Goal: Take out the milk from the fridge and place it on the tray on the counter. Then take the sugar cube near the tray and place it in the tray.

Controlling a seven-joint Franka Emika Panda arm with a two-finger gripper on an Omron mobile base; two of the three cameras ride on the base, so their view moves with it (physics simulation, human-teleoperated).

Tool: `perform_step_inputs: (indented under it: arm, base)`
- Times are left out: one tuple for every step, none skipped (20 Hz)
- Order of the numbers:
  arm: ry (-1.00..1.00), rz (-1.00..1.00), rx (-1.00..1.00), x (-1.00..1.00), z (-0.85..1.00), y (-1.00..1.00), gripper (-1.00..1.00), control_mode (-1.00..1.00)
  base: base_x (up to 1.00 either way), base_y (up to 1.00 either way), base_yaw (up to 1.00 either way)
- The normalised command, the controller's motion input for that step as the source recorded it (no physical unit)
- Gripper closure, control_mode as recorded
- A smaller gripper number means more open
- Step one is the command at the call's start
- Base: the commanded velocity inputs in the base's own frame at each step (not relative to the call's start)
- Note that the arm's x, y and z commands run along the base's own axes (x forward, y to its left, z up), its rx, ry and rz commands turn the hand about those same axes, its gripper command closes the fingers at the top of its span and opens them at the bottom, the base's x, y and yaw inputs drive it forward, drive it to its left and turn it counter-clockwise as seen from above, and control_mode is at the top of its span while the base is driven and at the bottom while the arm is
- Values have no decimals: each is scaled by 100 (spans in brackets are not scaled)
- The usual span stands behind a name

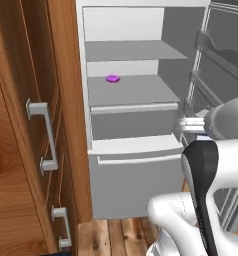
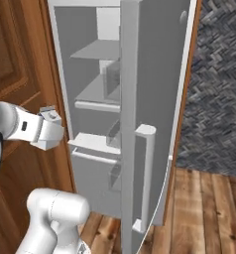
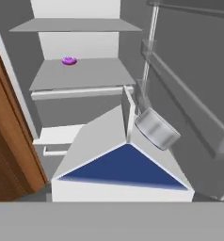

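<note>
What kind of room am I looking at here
Most likely a rendered home kitchen. A tall light grey fridge stands open, with a purple donut on a shelf, wooden cabinets with silver handles beside it, and a white milk carton with a dark blue band up close.

Wooden cabinet with silver handles is standing at left, its panels running floor to ceiling. Plank floor in warm brown is spreading below. A dark grey woven-textured wall is rising at right, evenly lit.
</note>
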Motion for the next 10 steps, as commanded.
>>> perform_step_inputs:
  arm:
    - [0,0,0,0,0,0,100,100]
    - [0,0,0,0,0,0,100,100]
    - [0,0,0,0,0,0,100,100]
    - [0,0,0,0,0,0,100,100]
    - [0,0,0,0,0,0,100,100]
    - [0,0,0,0,0,0,100,100]
    - [0,0,0,0,0,0,100,100]
    - [0,0,0,0,0,0,100,100]
    - [0,0,0,0,0,0,100,100]
    - [0,0,0,0,0,0,100,100]
  base:
    - [-100,-29,14]
    - [-100,-39,15]
    - [-100,-44,15]
    - [-100,-34,13]
    - [-100,-36,13]
    - [-100,-35,12]
    - [-100,-39,10]
    - [-100,-45,9]
    - [-100,-49,7]
    - [-100,-53,2]
